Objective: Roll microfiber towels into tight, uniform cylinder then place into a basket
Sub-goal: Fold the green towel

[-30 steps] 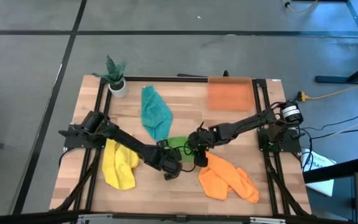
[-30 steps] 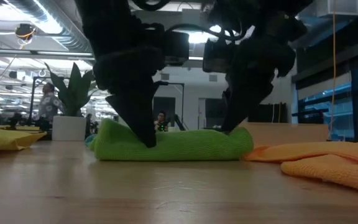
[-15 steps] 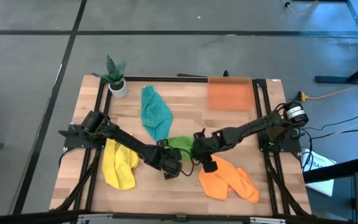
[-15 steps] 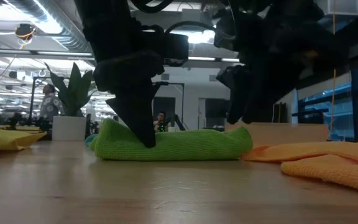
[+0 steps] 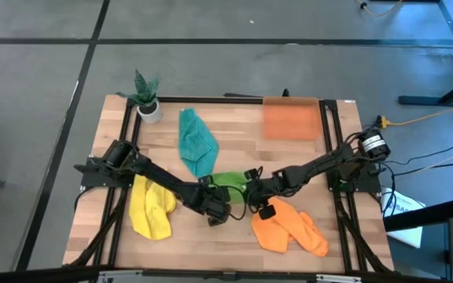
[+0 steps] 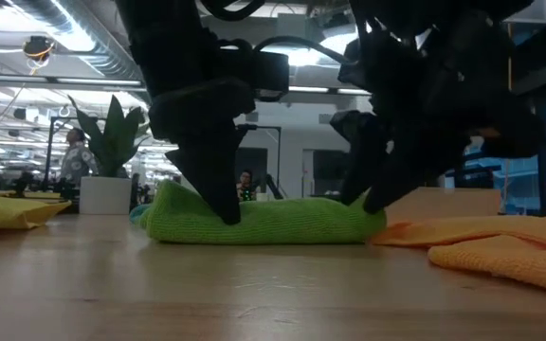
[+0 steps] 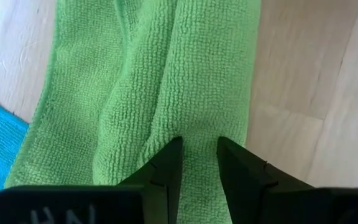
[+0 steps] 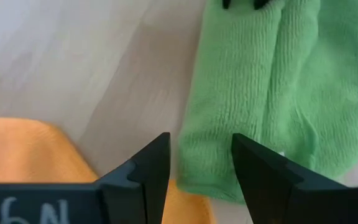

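Note:
The green towel (image 6: 263, 220) lies bunched into a long, low roll at the table's middle, with lengthwise folds (image 7: 135, 99). My left gripper (image 7: 194, 146) is open over it near its left end. Over the roll's right end stands my right gripper (image 8: 197, 140), open, its fingers on either side of the towel's corner (image 8: 194, 168). The orange towel (image 5: 285, 228) lies near right, the yellow one (image 5: 149, 208) near left, the teal one (image 5: 197, 143) behind. The basket (image 5: 291, 118) sits at the far right. My left gripper has a raised fold of the green towel (image 7: 197, 124) between its two fingertips, on the roll's near side. The fingers slant down from the table's near left and lie along the fold. The towel rests on the table. Whether my right gripper touches the towel I cannot tell.
A potted plant (image 5: 146, 96) stands at the far left corner. Black frame rails (image 5: 124, 126) run along the table's left and right sides. Bare wood (image 6: 273, 294) shows in front of the green towel. A person (image 6: 72, 161) is in the room behind.
My right gripper has gone toward the table's near edge and a little down, onto the green towel's right end, rolling its wrist as it went. The green towel has not moved.

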Available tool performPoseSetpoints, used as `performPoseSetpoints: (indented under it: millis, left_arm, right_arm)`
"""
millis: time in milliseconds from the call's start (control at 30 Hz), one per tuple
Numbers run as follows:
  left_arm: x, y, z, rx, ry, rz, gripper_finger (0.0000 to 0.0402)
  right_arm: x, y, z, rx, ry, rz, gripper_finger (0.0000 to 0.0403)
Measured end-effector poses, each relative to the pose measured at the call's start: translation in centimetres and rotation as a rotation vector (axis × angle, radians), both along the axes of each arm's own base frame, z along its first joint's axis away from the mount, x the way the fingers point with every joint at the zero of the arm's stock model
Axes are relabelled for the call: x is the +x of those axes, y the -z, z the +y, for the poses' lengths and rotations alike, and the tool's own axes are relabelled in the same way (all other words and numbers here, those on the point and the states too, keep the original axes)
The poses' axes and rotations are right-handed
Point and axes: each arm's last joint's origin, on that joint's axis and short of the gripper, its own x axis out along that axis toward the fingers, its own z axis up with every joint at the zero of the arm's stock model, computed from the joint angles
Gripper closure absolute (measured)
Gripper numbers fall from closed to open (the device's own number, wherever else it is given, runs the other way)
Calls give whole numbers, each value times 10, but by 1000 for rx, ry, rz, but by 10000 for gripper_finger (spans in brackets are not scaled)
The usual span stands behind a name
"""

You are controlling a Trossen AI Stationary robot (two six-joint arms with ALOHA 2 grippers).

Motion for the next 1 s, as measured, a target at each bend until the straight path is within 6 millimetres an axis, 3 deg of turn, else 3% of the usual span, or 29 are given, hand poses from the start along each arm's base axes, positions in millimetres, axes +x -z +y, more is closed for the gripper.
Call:
performPoseSetpoints:
  millis: [267, 567, 767, 1000]
  left_arm:
    - [1, 0, 3, 0, -9, 0, 310]
    - [1, 0, 3, -3, -8, 2, 310]
    - [-4, -15, -3, 8, 37, -33, 310]
    - [-15, -33, -23, 1, 117, -81, 310]
  right_arm:
    - [1, 21, 2, -47, -37, 40, 231]
    - [2, 23, 2, -49, -31, 34, 236]
    - [2, 23, 1, -58, 12, 26, 300]
    - [2, 23, 1, -47, 32, 26, 388]
